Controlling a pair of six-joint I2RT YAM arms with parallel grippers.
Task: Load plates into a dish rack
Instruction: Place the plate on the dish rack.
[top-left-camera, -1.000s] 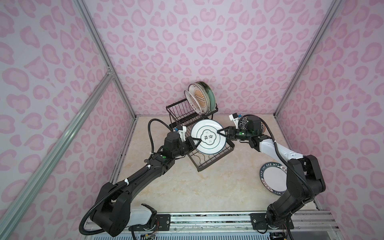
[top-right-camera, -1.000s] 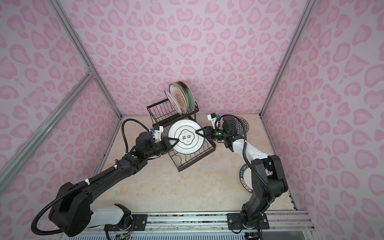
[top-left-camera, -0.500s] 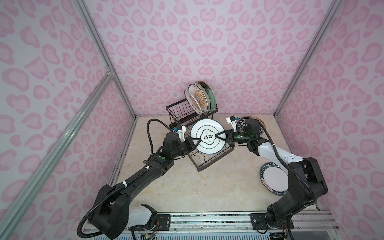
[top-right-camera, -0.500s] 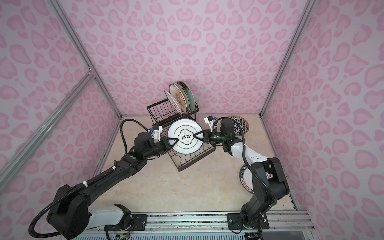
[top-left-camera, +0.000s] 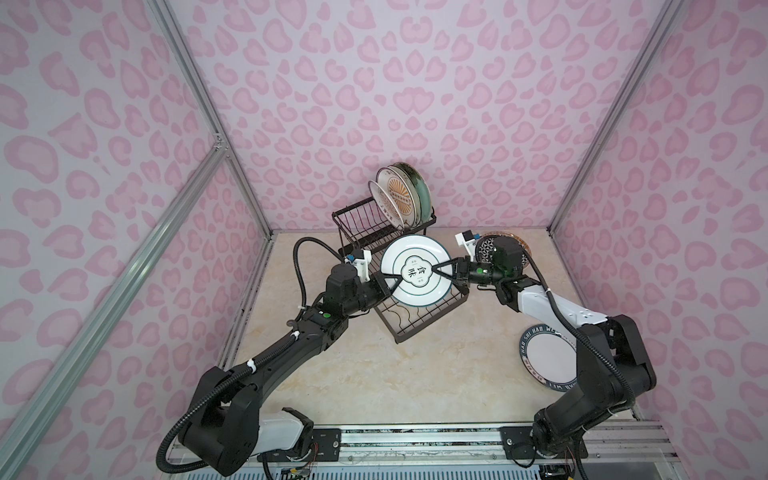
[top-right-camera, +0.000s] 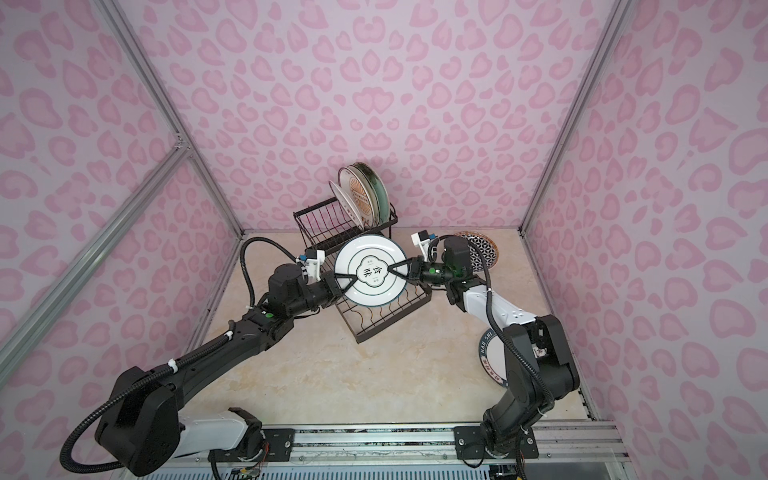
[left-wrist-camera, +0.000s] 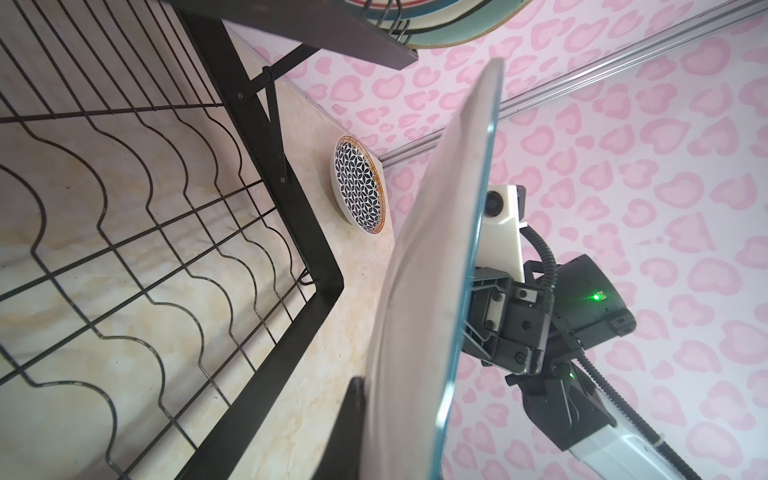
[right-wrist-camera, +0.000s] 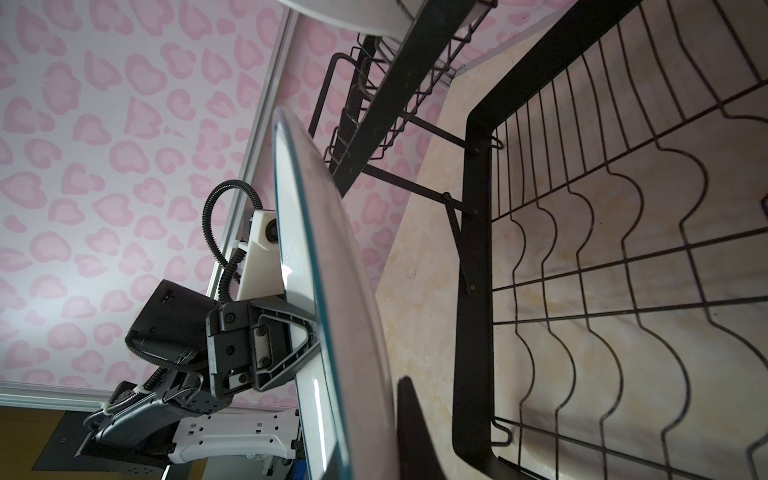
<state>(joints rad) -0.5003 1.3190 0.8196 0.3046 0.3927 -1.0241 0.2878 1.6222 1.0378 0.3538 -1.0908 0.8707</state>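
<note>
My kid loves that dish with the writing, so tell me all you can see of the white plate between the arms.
The white plate is round, glossy and ceramic-looking, with a teal rim line, a teal cloud-shaped outline and dark characters at its centre. It faces up above the dish rack's lower tray, seemingly clear of it. The left gripper pinches one edge, the right gripper the opposite edge.

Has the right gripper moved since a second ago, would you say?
Yes, slightly: the right gripper edged further over the white cloud-outline plate, away from the black-white geometric plate, shutting.

White plate (top-left-camera: 417, 254), teal rings; black wire rack (left-wrist-camera: 311, 237); pink-spotted walls (top-left-camera: 415, 83).
</note>
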